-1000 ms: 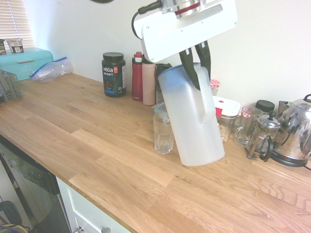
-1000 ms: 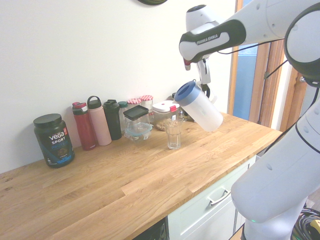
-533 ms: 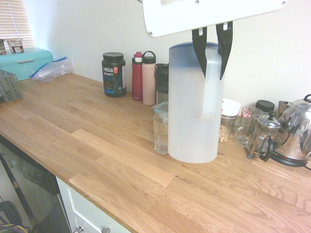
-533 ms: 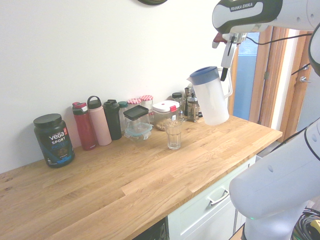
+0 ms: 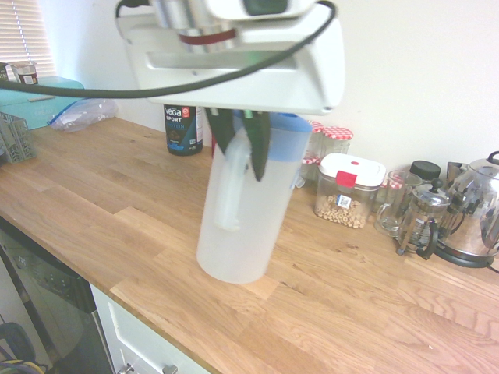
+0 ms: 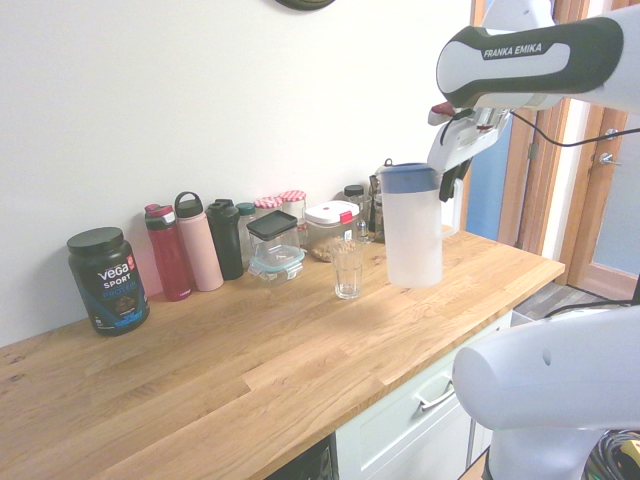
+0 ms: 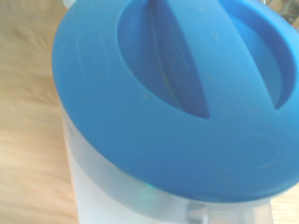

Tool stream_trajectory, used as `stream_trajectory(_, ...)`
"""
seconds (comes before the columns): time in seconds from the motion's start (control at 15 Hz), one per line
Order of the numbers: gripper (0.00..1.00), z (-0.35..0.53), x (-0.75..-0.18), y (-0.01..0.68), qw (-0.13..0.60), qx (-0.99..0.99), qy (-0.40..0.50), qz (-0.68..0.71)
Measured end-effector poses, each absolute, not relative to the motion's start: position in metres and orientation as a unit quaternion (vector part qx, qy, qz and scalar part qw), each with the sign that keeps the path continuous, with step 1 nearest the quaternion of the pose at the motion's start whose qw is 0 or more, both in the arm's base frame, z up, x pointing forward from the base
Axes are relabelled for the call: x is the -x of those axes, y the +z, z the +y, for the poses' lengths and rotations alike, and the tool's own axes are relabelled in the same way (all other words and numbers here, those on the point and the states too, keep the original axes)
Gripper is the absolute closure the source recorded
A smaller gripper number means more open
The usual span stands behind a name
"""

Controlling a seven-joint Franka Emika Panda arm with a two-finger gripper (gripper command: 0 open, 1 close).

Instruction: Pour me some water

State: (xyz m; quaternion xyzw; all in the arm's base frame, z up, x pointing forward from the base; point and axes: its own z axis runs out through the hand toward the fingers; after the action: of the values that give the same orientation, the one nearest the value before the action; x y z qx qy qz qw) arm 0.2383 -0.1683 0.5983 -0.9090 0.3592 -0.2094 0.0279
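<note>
The claw (image 5: 240,148) was clamped on the side handle of the frosted jug (image 5: 242,210), its dark fingers (image 5: 256,152) pinching the top of the handle. The jug with its blue lid (image 6: 407,178) hung nearly upright in the air above the wooden table (image 5: 351,312), clear of the surface in the second exterior view. The water inside could not be made out through the frosted wall. In the wrist view the blue lid filled most of the picture, with the pale jug body below it.

Beside the jug, in the second exterior view, stood a drinking glass (image 6: 347,270) on the table, between the jug and the row of things along the wall. That row held a black tub (image 6: 108,279), a red bottle (image 6: 167,253), a pink bottle (image 6: 198,243), a dark bottle (image 6: 225,238), a clear box with a black lid (image 6: 272,245) and a white-lidded canister (image 6: 330,225).

In the first exterior view the jug and arm hid the glass and most of the bottles. To the other side stood the canister with a red clip, jars with checked lids (image 5: 335,136), a glass mug (image 5: 394,204), a small French press (image 5: 425,218) and a steel-and-glass kettle (image 5: 475,210). At the far end lay a teal bread box (image 5: 39,97) and a plastic bag (image 5: 82,113).
</note>
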Motion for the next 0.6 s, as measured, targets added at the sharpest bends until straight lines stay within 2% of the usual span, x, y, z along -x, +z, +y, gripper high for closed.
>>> stream_trajectory(0.27,1.0,-0.047,-0.236,0.591,0.033,0.877,-0.283,0.386)
stream_trajectory(0.6,1.0,0.119,-0.247,0.574,0.019,0.857,-0.371,0.357)
